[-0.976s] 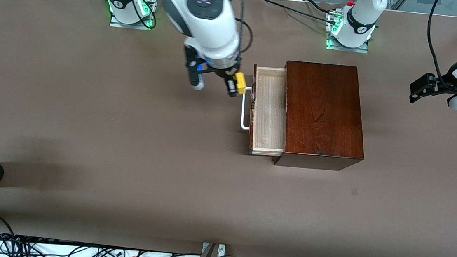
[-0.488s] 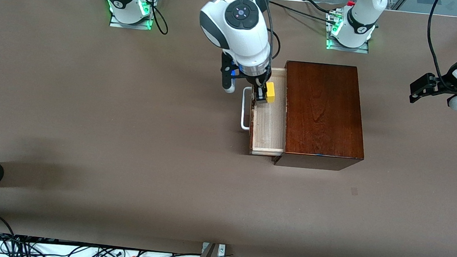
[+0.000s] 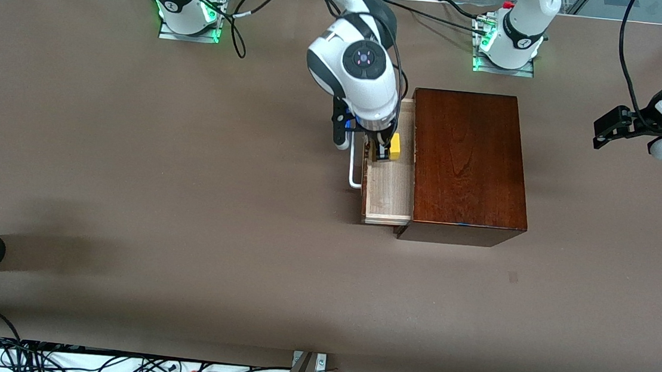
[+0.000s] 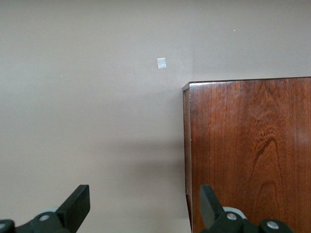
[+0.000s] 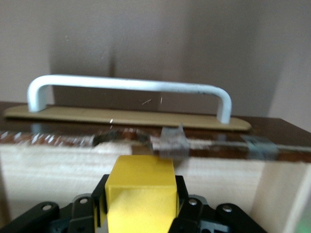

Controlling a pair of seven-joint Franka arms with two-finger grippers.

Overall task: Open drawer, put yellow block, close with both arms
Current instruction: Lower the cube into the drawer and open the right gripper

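Front view, scanning from the right arm's end of the table across: right gripper [image 3: 383, 148] is over the open drawer [image 3: 390, 191], fingers clenched on the yellow block [image 3: 395, 145], low inside the pale tray near the end that lies farther from the camera. White handle [image 3: 355, 164] sits just beside the gripper on the drawer front; the wooden box [image 3: 465, 162] is next along, drawer pulled only partway out. Right wrist view shows the yellow block [image 5: 141, 196] pinched between the black pads, with the handle [image 5: 129, 90] and the drawer's front wall [image 5: 146, 141] close ahead. Whether the block touches the tray floor, can't tell. Risks: release from any height could let the cube bounce or roll; fingers or wrist body could clip the front wall or handle on retreat, since clearance looks tight; a snag there could drag the drawer or shift the box. Left gripper [image 3: 611, 129] waits well apart over the table at the left arm's end, fingers released and spread wide in the left wrist view [image 4: 141, 213], box corner [image 4: 187, 87] below it. A closing push from one side only could skew the box.
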